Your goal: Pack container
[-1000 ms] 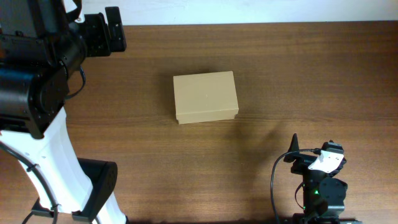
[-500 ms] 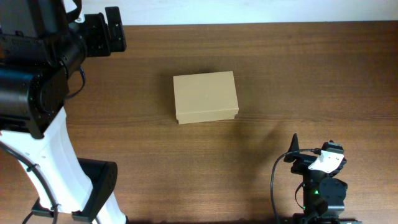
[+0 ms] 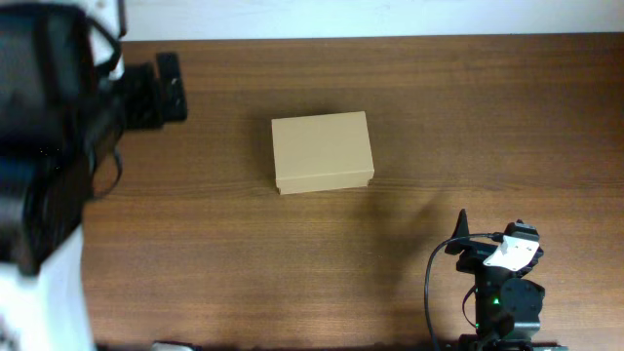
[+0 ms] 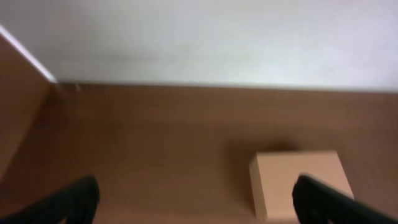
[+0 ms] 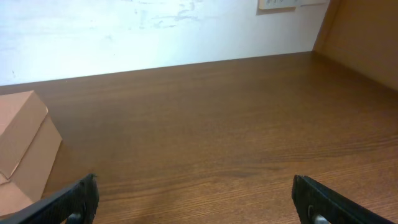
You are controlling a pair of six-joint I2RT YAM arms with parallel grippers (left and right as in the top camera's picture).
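Standing wide, empty: my left gripper and right gripper | seen from overhead, container lay at 4 o'clock from left, 10 from right, neither clearly nearer | long axis ran 9-to-3.

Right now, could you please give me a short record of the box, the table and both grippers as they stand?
box: tan cardboard, lid shut, resting flat near the middle of the table
table: dark brown wood
left gripper: open, empty, apart from the box, which lies ahead of it
right gripper: open, empty, apart from the box, which shows at the left edge of its wrist view
task state: box not yet opened, neither gripper touching it
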